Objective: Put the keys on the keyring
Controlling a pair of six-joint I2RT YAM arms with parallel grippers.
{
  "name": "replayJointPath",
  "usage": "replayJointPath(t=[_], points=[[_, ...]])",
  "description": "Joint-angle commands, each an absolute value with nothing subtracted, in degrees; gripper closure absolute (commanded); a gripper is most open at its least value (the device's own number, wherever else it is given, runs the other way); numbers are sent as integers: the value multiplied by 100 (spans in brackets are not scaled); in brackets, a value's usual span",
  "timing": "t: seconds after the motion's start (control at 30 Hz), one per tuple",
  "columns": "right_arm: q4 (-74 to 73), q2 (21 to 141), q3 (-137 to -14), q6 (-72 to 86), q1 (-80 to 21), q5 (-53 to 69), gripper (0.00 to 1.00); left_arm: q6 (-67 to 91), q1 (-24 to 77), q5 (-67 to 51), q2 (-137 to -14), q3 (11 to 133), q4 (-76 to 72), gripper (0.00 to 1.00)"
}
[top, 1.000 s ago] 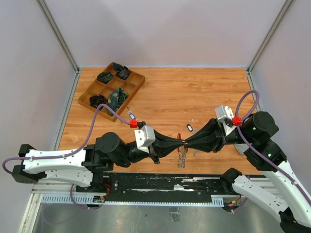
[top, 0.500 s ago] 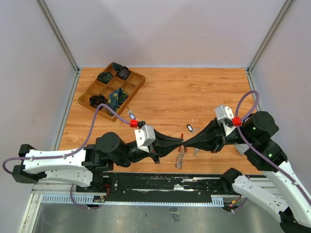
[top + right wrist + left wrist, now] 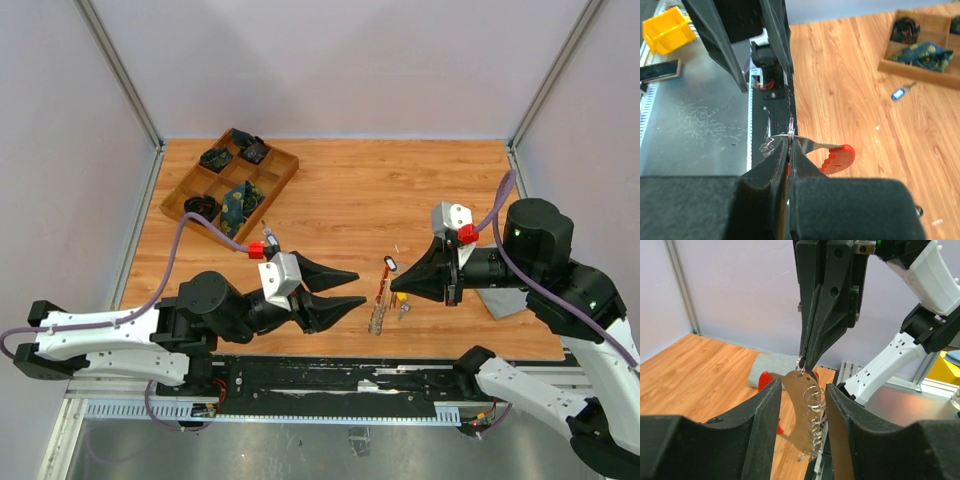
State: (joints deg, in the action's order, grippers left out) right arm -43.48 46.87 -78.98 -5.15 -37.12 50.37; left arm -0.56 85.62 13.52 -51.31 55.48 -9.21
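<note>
My right gripper (image 3: 393, 288) is shut on a small ring at the top of the keyring (image 3: 378, 308), a silvery plate with a row of rings and a curved red plastic part. The keyring hangs from it above the table's near edge. In the right wrist view the gripper (image 3: 790, 142) pinches that ring, and the red part (image 3: 840, 157) sticks out to the right. My left gripper (image 3: 360, 286) is open, just left of the keyring. In the left wrist view its fingers (image 3: 765, 430) flank the keyring (image 3: 807, 410) without touching. A yellow-headed key (image 3: 401, 300) lies under the right gripper. No red key shows.
A wooden compartment tray (image 3: 282, 172) with dark items stands at the back left. A blue-headed key (image 3: 268, 237) lies in front of it and also shows in the right wrist view (image 3: 900, 92). A small black-and-white tag (image 3: 390, 264) and a grey cloth (image 3: 510, 300) lie nearby.
My left gripper has opened and drawn back to the left, off the keyring. My right gripper has moved a little to the right and still holds the keyring.
</note>
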Motion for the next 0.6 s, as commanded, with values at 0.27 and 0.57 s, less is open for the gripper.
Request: replayJointPath(t=[0.27, 0.57], points=[[-7392, 6029, -9372, -913, -5382, 2037, 100, 132, 8539, 1942, -4666, 5381, -310, 48], [-7899, 6656, -9905, -692, -6122, 1106, 99, 124, 8540, 1845, -4677, 5362, -174, 38]])
